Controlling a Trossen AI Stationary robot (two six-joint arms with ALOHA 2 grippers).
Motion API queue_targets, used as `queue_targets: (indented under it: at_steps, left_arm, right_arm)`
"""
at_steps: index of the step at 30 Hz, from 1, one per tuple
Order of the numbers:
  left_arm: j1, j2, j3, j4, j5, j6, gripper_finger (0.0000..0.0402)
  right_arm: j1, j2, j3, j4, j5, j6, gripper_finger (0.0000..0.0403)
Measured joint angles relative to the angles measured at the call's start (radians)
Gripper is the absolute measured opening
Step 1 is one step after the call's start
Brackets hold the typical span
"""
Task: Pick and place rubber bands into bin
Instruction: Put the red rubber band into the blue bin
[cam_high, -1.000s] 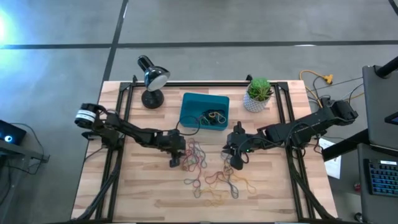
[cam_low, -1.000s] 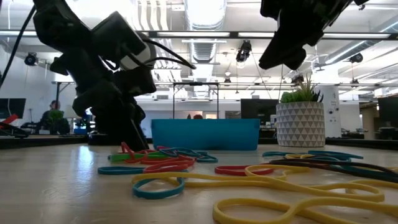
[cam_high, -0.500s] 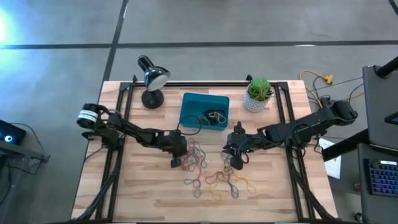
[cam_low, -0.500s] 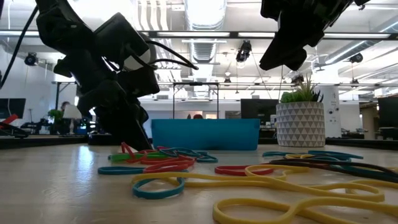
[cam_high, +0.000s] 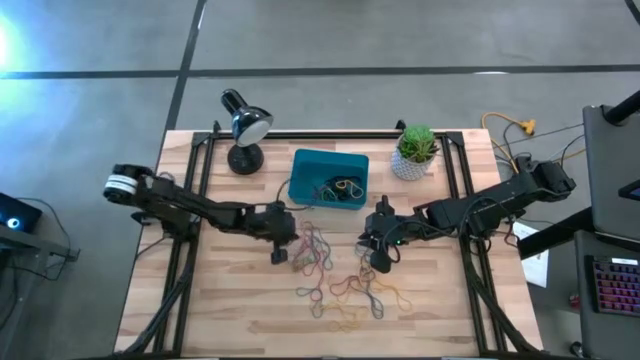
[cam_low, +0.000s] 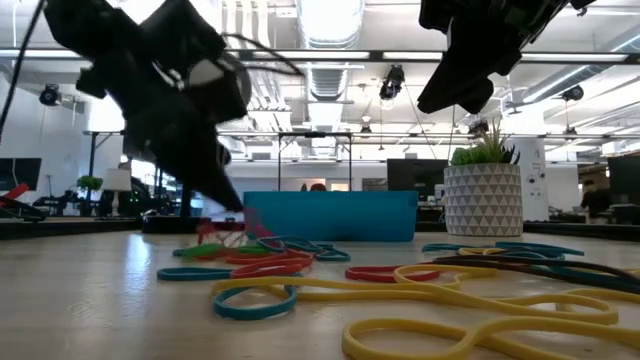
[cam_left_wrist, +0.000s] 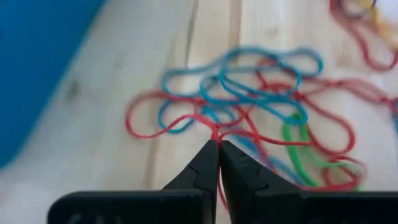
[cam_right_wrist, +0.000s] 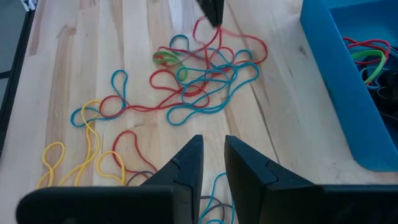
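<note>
Many rubber bands (cam_high: 330, 272) in red, blue, green and yellow lie tangled on the wooden table in front of the teal bin (cam_high: 300, 165), which holds several more. My left gripper (cam_high: 279, 256) is shut on a red band (cam_left_wrist: 205, 121) at the heap's left edge. Its tip also shows in the low view (cam_low: 232, 208) and in the right wrist view (cam_right_wrist: 213, 12). My right gripper (cam_high: 380, 262) hangs above the heap's right side, slightly open (cam_right_wrist: 213, 155) with nothing between its fingers. My left gripper pinches strands of a red band (cam_left_wrist: 215, 132) between its two fingertips. The fingers come slanting down from the table's left side. The pinched part (cam_low: 222, 228) is raised a little off the wood. The rest of the band lies in the tangle with blue and green bands.
A black desk lamp (cam_high: 243, 128) stands at the back left and a white plant pot (cam_high: 414, 158) at the back right, on either side of the bin. Black frame rails (cam_high: 203, 165) run along the table's left and right sides. Bare wood lies near the front edge.
My left gripper has risen from the table at the heap's left edge. It has drawn up part of a red band that lay flat before. The rest of the heap has stayed in place.
</note>
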Motion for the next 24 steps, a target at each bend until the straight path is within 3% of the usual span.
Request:
queue_targets:
  at_steps: [15,19,24]
  left_arm:
    - [0.000,-0.293,0.007,-0.041,-0.120,0.036,0.0000]
    - [0.000,-0.340,0.017,-0.036,-0.113,0.085,0.0000]
    - [0.000,-0.371,0.021,-0.048,-0.011,0.139,0.0000]
  right_arm:
    - [0.000,0.000,0.000,0.006,0.000,-0.002,0.0056]
    - [0.000,0.000,0.000,0.009,0.000,0.000,0.0056]
    - [0.000,0.000,0.000,0.010,0.000,0.005,0.0056]
